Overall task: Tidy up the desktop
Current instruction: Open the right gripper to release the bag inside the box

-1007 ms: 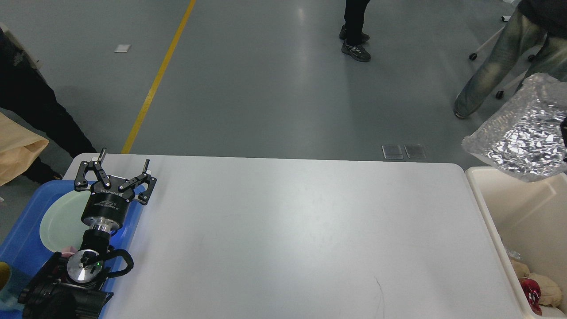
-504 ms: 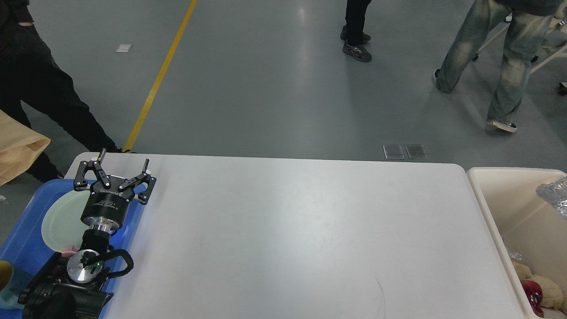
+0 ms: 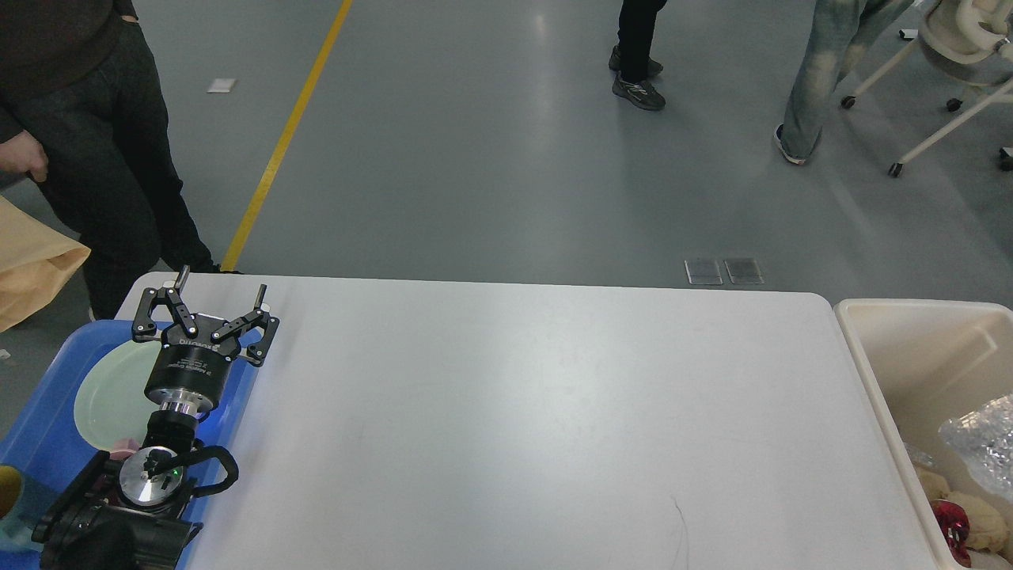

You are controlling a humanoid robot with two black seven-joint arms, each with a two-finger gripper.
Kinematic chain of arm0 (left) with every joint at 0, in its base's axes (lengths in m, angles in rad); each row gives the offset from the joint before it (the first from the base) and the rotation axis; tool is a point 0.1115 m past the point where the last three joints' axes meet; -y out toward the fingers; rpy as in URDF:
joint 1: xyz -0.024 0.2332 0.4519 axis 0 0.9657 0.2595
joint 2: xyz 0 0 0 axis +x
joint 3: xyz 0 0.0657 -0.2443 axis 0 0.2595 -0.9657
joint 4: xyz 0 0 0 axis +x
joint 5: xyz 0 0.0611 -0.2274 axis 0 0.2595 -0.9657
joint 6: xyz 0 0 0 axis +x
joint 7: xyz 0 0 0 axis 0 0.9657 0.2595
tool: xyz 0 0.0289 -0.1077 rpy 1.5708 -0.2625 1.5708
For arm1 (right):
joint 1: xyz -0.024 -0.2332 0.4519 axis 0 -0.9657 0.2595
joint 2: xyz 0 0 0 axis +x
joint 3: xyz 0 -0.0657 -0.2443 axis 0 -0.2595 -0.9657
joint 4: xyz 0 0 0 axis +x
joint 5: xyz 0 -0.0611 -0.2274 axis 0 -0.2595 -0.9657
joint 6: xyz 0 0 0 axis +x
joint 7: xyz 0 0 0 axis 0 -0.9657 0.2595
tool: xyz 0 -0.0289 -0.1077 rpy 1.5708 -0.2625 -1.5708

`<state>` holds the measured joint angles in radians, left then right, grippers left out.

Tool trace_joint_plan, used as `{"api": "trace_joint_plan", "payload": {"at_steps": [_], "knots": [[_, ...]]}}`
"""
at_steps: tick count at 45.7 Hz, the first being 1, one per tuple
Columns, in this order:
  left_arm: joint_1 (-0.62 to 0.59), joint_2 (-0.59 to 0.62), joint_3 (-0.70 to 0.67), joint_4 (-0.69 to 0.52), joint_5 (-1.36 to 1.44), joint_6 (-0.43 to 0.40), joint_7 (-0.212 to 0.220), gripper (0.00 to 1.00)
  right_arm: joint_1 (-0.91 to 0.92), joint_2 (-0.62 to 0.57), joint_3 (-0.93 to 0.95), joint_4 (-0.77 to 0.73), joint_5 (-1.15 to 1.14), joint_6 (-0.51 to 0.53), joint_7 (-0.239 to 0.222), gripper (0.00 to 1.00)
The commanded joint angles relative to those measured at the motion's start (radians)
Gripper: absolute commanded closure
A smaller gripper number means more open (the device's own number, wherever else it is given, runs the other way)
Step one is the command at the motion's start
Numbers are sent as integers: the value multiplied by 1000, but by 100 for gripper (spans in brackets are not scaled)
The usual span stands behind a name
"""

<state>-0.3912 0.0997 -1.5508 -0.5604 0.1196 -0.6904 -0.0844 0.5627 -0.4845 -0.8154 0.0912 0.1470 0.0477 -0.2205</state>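
Observation:
The desktop (image 3: 538, 412) is a large white tabletop with rounded corners, and nothing lies on its surface. My left gripper (image 3: 221, 286) is open and empty at the table's far left corner, above the edge of a blue tray (image 3: 47, 396). A pale green plate (image 3: 111, 392) lies in that tray under my arm. My right gripper is not in view.
A cream bin (image 3: 894, 348) stands at the table's right end with a clear crumpled plastic bag (image 3: 981, 443), beige stuff and something red (image 3: 950, 518) inside. A person in black (image 3: 103, 158) stands at the far left corner. Other people's legs and a wheeled chair (image 3: 957, 47) are beyond the table.
The crumpled plastic bag dropped from above the bin into it. The person in jeans walked away to the back. The person in black stepped closer at left. My left arm has not moved.

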Motion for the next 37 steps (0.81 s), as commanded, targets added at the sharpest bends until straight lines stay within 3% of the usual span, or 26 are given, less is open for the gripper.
{"api": "trace_joint_plan", "payload": {"at_steps": [1,26,27,30,32,33,37], "knots": [[0,0,0,1,0,0,0,4,-67,61,-7,-18,-1,-61,0,100],[0,0,0,-1,0,0,0,4,-98,150,2,-30,3,-91,-7,100],[0,0,0,1,0,0,0,4,-95,153,2,-30,3,-94,-7,89],[0,0,0,1,0,0,0,4,-81,156,4,-30,3,-133,-5,34],[0,0,0,-1,0,0,0,4,-73,156,4,-28,5,-172,-5,9],[0,0,0,-1,0,0,0,4,-72,156,5,-27,3,-187,-5,1],[0,0,0,-1,0,0,0,4,-69,156,5,-19,3,-200,-5,0]]}}
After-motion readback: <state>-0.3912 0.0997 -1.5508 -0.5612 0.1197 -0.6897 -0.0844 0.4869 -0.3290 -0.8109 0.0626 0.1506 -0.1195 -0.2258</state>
